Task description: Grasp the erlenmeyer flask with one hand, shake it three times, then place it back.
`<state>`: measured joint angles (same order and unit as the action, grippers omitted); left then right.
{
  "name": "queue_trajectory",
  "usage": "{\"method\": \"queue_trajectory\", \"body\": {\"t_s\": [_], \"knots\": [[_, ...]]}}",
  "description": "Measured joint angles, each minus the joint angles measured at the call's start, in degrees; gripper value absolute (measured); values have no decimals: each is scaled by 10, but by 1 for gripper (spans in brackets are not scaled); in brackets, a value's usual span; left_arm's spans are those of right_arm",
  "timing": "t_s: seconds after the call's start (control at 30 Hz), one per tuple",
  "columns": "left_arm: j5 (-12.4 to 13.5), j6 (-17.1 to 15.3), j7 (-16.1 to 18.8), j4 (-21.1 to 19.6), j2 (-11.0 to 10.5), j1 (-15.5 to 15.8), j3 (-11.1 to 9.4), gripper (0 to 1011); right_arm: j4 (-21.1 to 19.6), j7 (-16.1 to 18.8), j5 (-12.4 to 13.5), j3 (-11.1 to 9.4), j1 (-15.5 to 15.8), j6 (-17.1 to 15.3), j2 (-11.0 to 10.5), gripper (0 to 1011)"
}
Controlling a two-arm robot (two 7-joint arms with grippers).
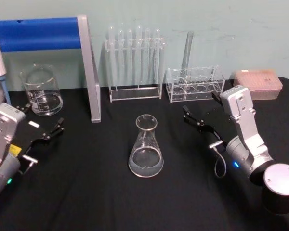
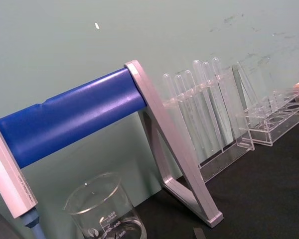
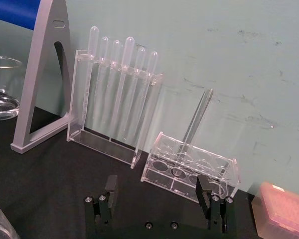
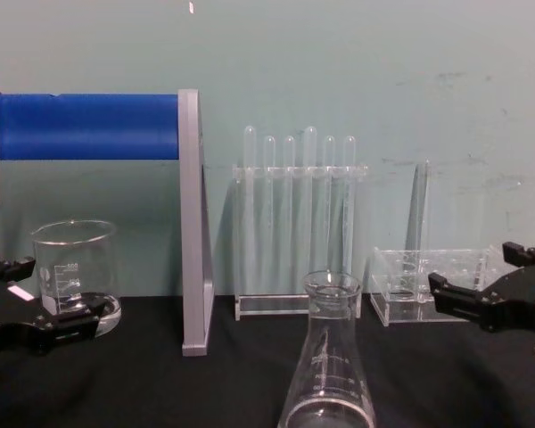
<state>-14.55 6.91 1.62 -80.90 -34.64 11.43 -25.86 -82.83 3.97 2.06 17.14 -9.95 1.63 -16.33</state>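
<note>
Black tabletop (image 1: pixel 86 192) — erlenmeyer flask (image 1: pixel 146 149) alone mid-surface.

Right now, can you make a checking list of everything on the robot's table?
Surface: black table, no spills seen.
Job's things: erlenmeyer flask upright at the middle, ungrasped.
Clutter: beaker back left; blue roll stand; test tube rack; low clear rack with one tube; pink box back right.
Grippers: left gripper open, near the beaker; right gripper open, right of the flask.
Cables: short loop on the right arm.
Surroundings: pale green wall.
</note>
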Motion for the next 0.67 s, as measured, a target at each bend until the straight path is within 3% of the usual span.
{"method": "queue_trajectory", "body": {"t_s": [0.67], "knots": [[0,0,0,0,0,0,0,1001,0,0,0,0,0,0,0,1002]]}}
